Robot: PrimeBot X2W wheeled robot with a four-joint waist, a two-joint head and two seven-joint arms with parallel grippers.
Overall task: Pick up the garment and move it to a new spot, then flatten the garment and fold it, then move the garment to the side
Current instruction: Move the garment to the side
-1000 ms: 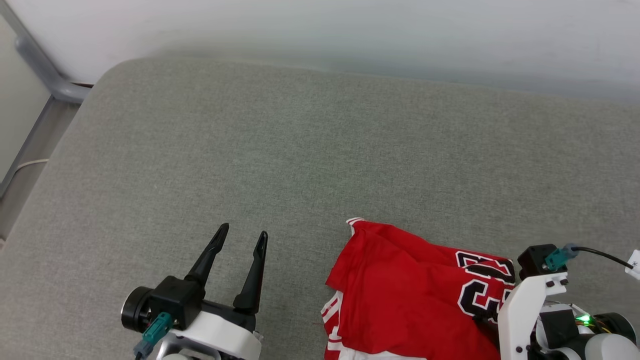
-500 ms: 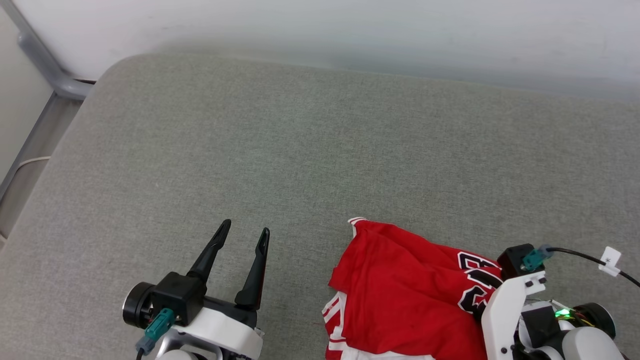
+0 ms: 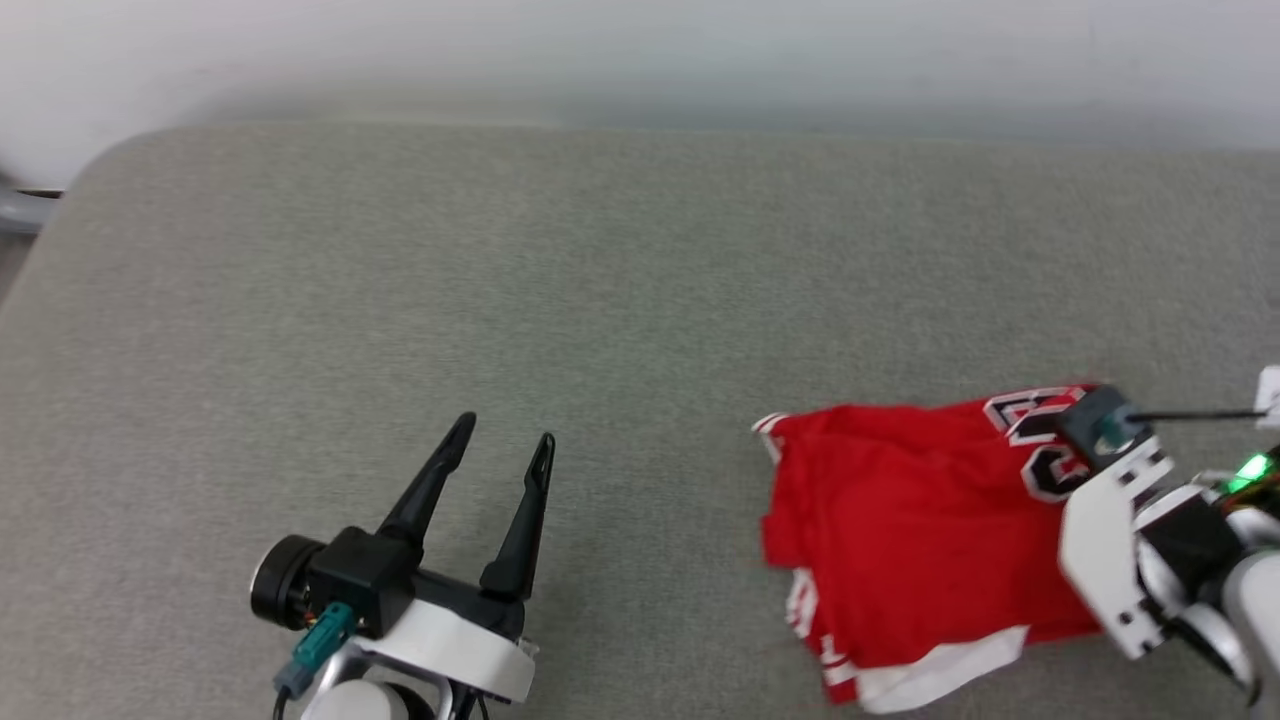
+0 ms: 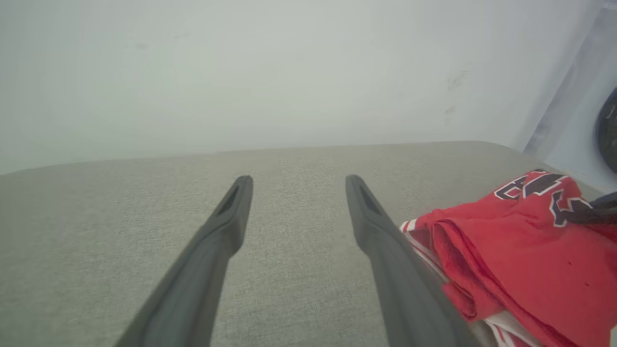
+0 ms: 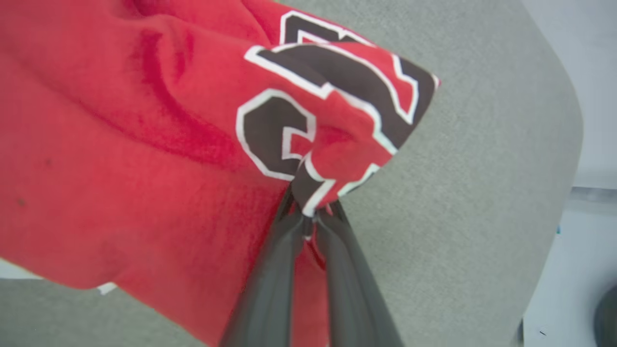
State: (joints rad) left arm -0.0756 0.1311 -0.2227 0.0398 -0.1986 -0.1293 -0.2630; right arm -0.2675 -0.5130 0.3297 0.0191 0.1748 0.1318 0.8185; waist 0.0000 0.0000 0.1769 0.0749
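My right hand [image 5: 308, 220] has its two fingers pressed together on a corner of the jersey [image 5: 120, 168]. They pinch a pucker of red cloth right at the black-and-white number, and the fabric draws up into the fingertips in tight folds. From the head camera the jersey [image 3: 900, 520] sits on the near right part of the grey cloth-covered worktop [image 3: 600, 250]. It is bunched and doubled over rather than spread flat. Its numbered corner is at the far right, under my right arm's white wrist bracket [image 3: 1100, 540]. A white band [image 3: 930, 680] runs along its near edge, and there is red-and-white striped trim at its left side. I cannot tell from these views how much of the pinched corner is clear of the surface.

My left hand [image 3: 505, 430] is well apart from the jersey, off to its left over bare grey cloth. Its fingers are spread with nothing between them. In the left wrist camera, the hand [image 4: 299, 180] points toward the pale wall [image 4: 289, 72] beyond the worktop's far edge. The jersey [image 4: 520, 260] is heaped just to the right of the right-side finger in that view.
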